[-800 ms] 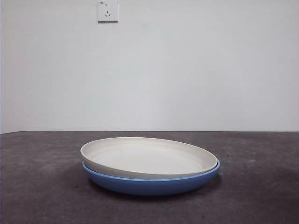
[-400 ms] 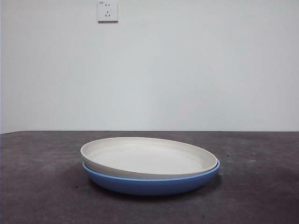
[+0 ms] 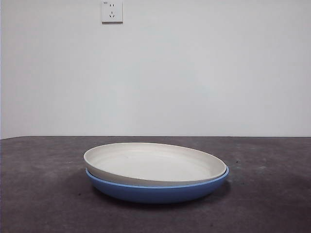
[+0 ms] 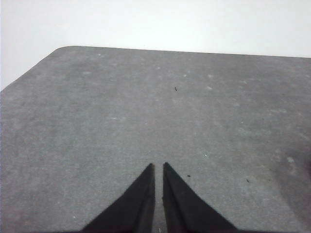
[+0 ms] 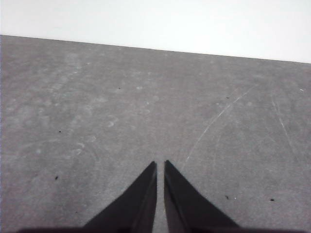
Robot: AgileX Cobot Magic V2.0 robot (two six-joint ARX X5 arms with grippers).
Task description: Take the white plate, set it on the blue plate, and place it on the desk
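The white plate (image 3: 155, 162) rests inside the blue plate (image 3: 155, 191), tilted a little, its left rim higher. Both stand on the dark grey desk (image 3: 39, 194) in the middle of the front view. Neither arm shows in the front view. My left gripper (image 4: 158, 167) is shut and empty over bare desk (image 4: 146, 107). My right gripper (image 5: 160, 165) is shut and empty over bare desk (image 5: 121, 111). Neither wrist view shows a plate.
A white wall with a power socket (image 3: 112, 11) stands behind the desk. The desk's far edge and a rounded corner (image 4: 60, 48) show in the left wrist view. Faint scratches (image 5: 214, 121) mark the desk in the right wrist view.
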